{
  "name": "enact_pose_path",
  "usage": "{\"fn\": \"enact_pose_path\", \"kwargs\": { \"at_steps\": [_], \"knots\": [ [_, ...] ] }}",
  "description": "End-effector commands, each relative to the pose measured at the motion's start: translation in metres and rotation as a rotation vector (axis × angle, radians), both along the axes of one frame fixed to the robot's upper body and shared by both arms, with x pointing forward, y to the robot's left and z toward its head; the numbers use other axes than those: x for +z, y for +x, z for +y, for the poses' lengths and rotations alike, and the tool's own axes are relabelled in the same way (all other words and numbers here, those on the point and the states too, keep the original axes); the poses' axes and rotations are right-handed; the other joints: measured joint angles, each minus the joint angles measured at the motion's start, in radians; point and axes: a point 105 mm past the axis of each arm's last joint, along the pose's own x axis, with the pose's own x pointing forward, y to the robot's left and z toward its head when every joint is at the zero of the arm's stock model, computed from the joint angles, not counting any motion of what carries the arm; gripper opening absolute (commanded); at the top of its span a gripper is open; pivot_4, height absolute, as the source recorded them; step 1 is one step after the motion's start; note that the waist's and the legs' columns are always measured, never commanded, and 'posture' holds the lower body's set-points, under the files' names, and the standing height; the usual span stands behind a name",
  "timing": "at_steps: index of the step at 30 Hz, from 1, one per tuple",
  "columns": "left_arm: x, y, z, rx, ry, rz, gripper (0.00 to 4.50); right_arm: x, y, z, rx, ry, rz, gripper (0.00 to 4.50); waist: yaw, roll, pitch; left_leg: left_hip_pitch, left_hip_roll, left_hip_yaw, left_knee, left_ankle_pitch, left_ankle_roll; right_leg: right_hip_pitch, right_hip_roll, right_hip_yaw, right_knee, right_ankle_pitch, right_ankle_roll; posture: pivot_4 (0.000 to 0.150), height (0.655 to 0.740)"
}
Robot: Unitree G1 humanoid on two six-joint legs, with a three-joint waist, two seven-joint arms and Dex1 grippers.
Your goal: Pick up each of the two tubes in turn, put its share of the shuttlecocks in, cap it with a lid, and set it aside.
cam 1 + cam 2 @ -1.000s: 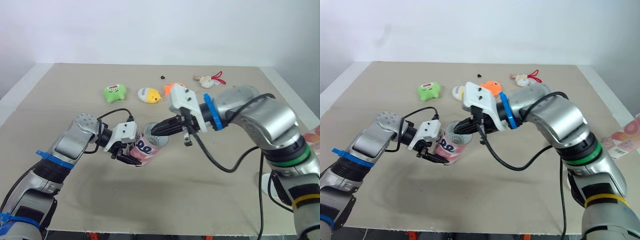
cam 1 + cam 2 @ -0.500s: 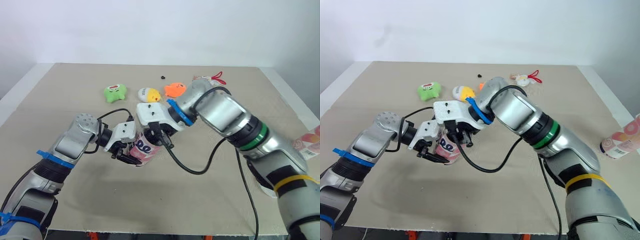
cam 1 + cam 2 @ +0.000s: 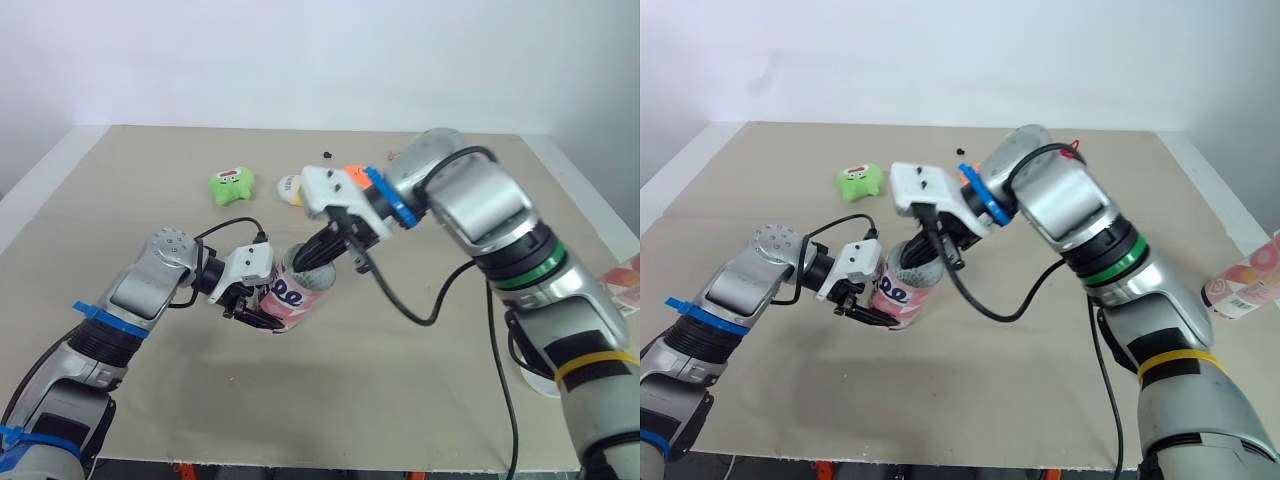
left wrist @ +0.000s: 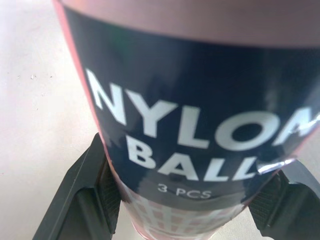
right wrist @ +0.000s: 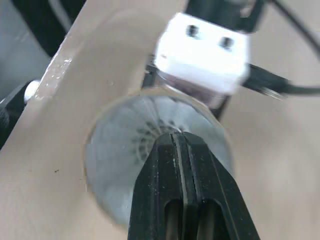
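My left gripper (image 3: 262,312) is shut on a pink tube (image 3: 292,296) with a dark "NYLON BALL" label (image 4: 200,125), holding it tilted just above the table, mouth up. Its black fingers (image 4: 85,200) clamp the tube's two sides. A white feathered shuttlecock (image 5: 142,130) sits inside the mouth. My right gripper (image 3: 312,262) points down into that mouth with its fingers pressed together (image 5: 177,142), the tips against the shuttlecock's skirt. A second pink tube (image 3: 1243,285) lies at the table's far right edge.
At the back of the table lie a green plush toy (image 3: 230,185), a yellow-and-white one (image 3: 291,188), an orange one (image 3: 352,174) partly behind my right arm, and a small black item (image 3: 327,154). A white round object (image 3: 540,378) sits near the front right.
My right arm swung left over the tube, then drew back up; its wrist now stands behind the tube with the fingers angled down into the mouth. The left gripper and tube stayed put.
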Motion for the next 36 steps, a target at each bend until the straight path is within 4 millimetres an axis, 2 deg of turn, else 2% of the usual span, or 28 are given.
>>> {"fn": "enact_pose_path", "kwargs": {
  "at_steps": [1,7,12,16,20,25,26,28,29,30,31,32,35,36],
  "knots": [
    [-0.018,-0.003,-0.004,-0.005,0.037,0.032,2.83,0.018,-0.011,-0.004,0.019,0.053,-0.028,0.05,0.0,0.0,0.0,0.0,0.0,0.0,0.0,0.0,0.0,0.0,0.0,0.0,0.0,0.0,-0.001,0.15,0.74],
    [-0.011,0.0,-0.012,-0.018,-0.026,-0.002,2.83,0.024,-0.014,-0.02,-0.072,0.143,-0.034,0.05,0.012,0.0,0.0,-0.001,0.0,-0.001,0.0,0.0,0.0,0.0,-0.001,-0.001,0.0,-0.001,-0.001,0.15,0.74],
    [0.001,-0.005,-0.026,-0.066,-0.176,-0.042,2.83,0.047,-0.032,-0.063,-0.208,0.341,-0.06,0.05,0.034,0.0,0.0,-0.009,-0.004,-0.006,0.004,0.0,0.0,-0.002,-0.007,-0.007,-0.003,-0.001,0.002,0.15,0.74],
    [0.013,-0.017,-0.049,-0.125,-0.356,-0.024,2.83,0.049,-0.044,-0.099,-0.379,0.406,-0.122,0.05,0.034,0.0,0.001,-0.014,-0.011,-0.011,0.004,-0.002,0.003,-0.003,-0.014,-0.013,-0.003,-0.002,0.008,0.15,0.74],
    [0.012,-0.023,-0.064,-0.176,-0.436,-0.001,2.83,0.039,-0.05,-0.123,-0.516,0.392,-0.144,0.05,0.025,0.0,0.001,-0.022,-0.012,-0.012,0.004,-0.002,0.004,-0.011,-0.014,-0.013,0.0,-0.002,0.008,0.15,0.74],
    [-0.002,-0.018,-0.08,-0.191,-0.452,0.036,2.83,-0.002,-0.062,-0.171,-0.702,0.203,-0.079,0.05,0.025,0.001,0.001,-0.021,-0.013,-0.013,0.004,-0.002,0.004,-0.01,-0.013,-0.014,0.001,-0.002,0.008,0.15,0.74],
    [-0.007,-0.017,-0.081,-0.191,-0.445,0.039,2.83,-0.008,-0.064,-0.181,-0.735,0.175,-0.058,0.65,0.028,0.002,0.001,-0.021,-0.013,-0.013,0.005,-0.002,0.004,-0.01,-0.013,-0.014,0.0,-0.002,0.008,0.15,0.74],
    [-0.012,-0.017,-0.085,-0.193,-0.449,0.067,2.83,-0.019,-0.065,-0.205,-0.811,0.121,-0.035,1.29,0.026,0.002,0.001,-0.02,-0.015,-0.013,0.006,-0.002,0.005,-0.008,-0.013,-0.013,-0.001,-0.003,0.011,0.15,0.74],
    [-0.013,-0.019,-0.086,-0.199,-0.46,0.088,2.83,-0.025,-0.063,-0.22,-0.869,0.083,-0.04,1.88,0.026,0.001,0.002,-0.021,-0.016,-0.014,0.008,-0.002,0.005,-0.007,-0.014,-0.012,-0.001,-0.003,0.012,0.15,0.74],
    [-0.015,-0.021,-0.087,-0.207,-0.462,0.112,2.83,-0.031,-0.062,-0.233,-0.914,0.046,-0.036,2.27,0.024,0.001,0.002,-0.021,-0.015,-0.013,0.01,-0.002,0.005,-0.006,-0.014,-0.012,-0.001,-0.003,0.013,0.15,0.74],
    [-0.016,-0.023,-0.087,-0.212,-0.462,0.126,2.83,-0.035,-0.062,-0.242,-0.939,0.022,-0.034,2.27,0.025,0.001,0.002,-0.021,-0.015,-0.013,0.011,-0.002,0.005,-0.006,-0.014,-0.012,-0.001,-0.003,0.013,0.15,0.74],
    [-0.017,-0.024,-0.087,-0.218,-0.455,0.139,2.83,-0.039,-0.064,-0.249,-0.954,0.004,-0.025,2.81,0.024,0.001,0.002,-0.021,-0.015,-0.012,0.011,-0.002,0.005,-0.006,-0.014,-0.012,-0.001,-0.002,0.013,0.15,0.74],
    [-0.031,-0.031,-0.081,-0.24,-0.358,0.174,2.83,-0.055,-0.071,-0.277,-1.01,-0.047,0.039,4.06,0.024,0.001,0.002,-0.015,-0.014,-0.012,0.011,-0.001,0.006,-0.002,-0.013,-0.012,-0.001,-0.003,0.01,0.15,0.74],
    [-0.035,-0.032,-0.08,-0.24,-0.339,0.167,2.83,-0.06,-0.074,-0.288,-1.035,-0.058,0.056,4.18,0.024,0.001,0.002,-0.014,-0.014,-0.012,0.011,-0.001,0.006,0.001,-0.012,-0.012,-0.001,-0.004,0.011,0.15,0.74]
  ]
}}
